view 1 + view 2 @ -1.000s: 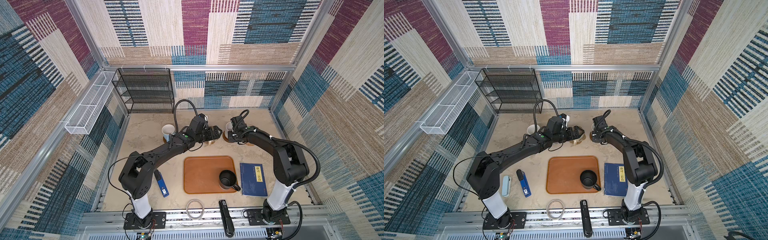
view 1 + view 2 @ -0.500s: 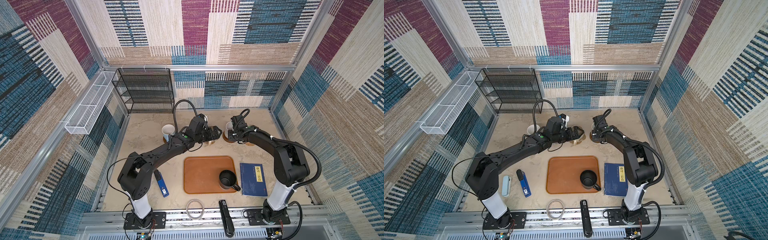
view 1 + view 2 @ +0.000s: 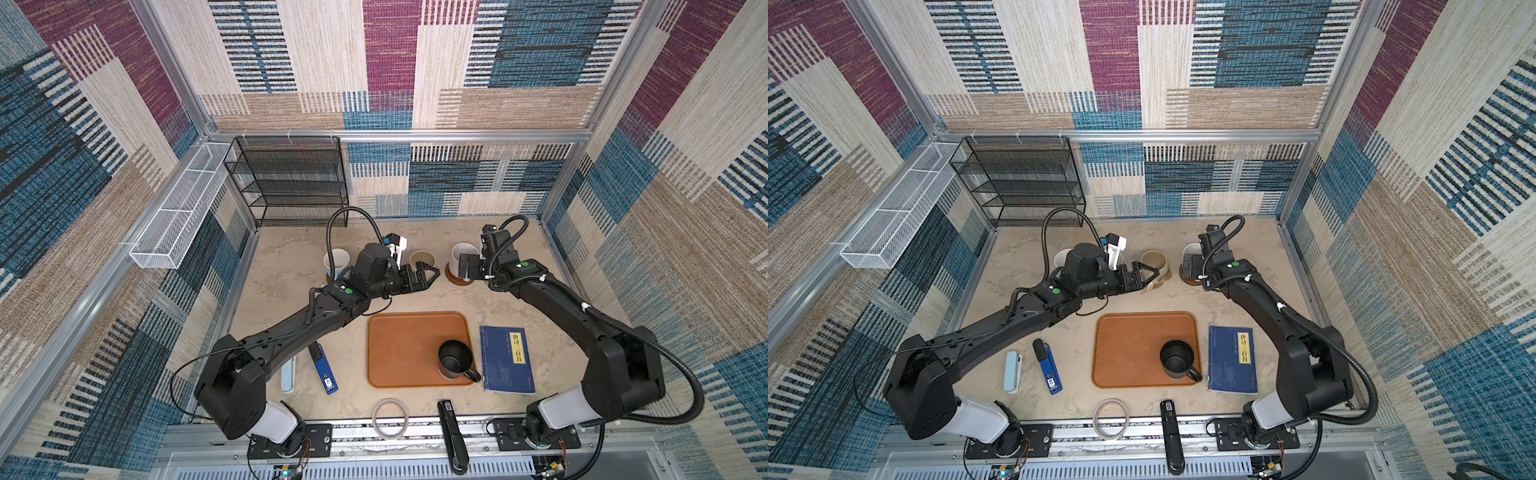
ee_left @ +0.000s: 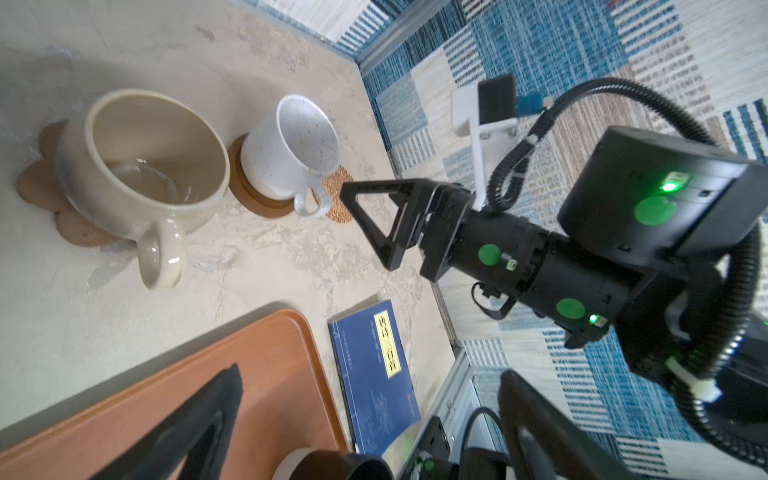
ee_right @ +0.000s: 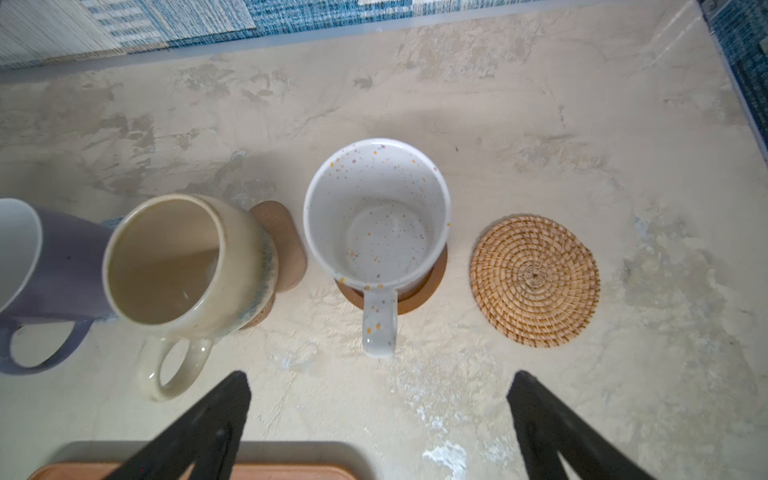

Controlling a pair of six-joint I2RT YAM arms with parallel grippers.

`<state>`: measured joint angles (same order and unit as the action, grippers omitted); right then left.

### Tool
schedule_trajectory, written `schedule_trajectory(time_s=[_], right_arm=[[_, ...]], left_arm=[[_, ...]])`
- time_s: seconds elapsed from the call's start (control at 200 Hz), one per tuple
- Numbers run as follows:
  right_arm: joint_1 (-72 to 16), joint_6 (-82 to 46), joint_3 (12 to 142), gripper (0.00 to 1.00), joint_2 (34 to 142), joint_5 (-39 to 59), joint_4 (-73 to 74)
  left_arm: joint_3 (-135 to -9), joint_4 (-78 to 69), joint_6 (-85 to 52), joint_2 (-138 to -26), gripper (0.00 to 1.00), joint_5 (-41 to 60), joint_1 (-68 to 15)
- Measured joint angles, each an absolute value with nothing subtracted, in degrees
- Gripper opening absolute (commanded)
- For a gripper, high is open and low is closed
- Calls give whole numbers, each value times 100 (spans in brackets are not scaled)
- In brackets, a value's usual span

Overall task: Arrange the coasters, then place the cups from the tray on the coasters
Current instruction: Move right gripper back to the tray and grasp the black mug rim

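The speckled white cup (image 5: 376, 220) stands on a dark brown coaster (image 5: 424, 291), its handle toward my right gripper (image 5: 380, 386). That gripper is open and holds nothing, its fingers apart from the handle. A bare rattan coaster (image 5: 534, 280) lies beside the cup. The beige cup (image 5: 183, 257) sits on the tan flower coaster (image 5: 278, 245), next to the lavender cup (image 5: 50, 266). My left gripper (image 3: 432, 277) hovers open and empty just in front of the beige cup (image 3: 422, 259). The light blue cup (image 3: 336, 262) stands behind the left arm. The black cup (image 3: 455, 359) remains on the tray (image 3: 407, 332).
A dark blue book (image 3: 507, 357) lies right of the tray. A clear ring (image 3: 389, 417) and a black bar (image 3: 451, 432) sit at the front edge. A blue stapler (image 3: 323, 368) and a pale case (image 3: 287, 376) lie front left. A black wire shelf (image 3: 291, 183) stands at the back.
My right gripper has gone from shut to open, letting go of the speckled white cup's handle, and the cup now stands free on the brown coaster. The left arm has moved back and up a little.
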<state>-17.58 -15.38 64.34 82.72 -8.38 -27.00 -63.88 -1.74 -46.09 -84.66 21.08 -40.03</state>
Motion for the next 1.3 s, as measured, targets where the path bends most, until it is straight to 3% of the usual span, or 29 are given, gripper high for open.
schedule_trajectory(time_s=[0.225,0.396,0.616,0.962,1.302], right_arm=[[-1826,-1466,5819,100,6947,-703,-2860],[-1824,-1455,5236,100,6241,-670,-3015],[-1817,-1570,4617,100,5299,366,-2783],[-1975,-2150,4248,92,5072,1763,-3496],[-3074,-2930,3859,91,4759,1673,-4405]], left_arm=[[-5872,-75,-4506,-7601,99,2779,-4023],[-5249,287,-4353,-6718,99,2491,-4025],[-4379,484,-4335,-5835,99,2220,-4025],[-3568,591,-4333,-5153,99,2112,-4025],[-3391,746,-4226,-5087,99,2080,-4025]])
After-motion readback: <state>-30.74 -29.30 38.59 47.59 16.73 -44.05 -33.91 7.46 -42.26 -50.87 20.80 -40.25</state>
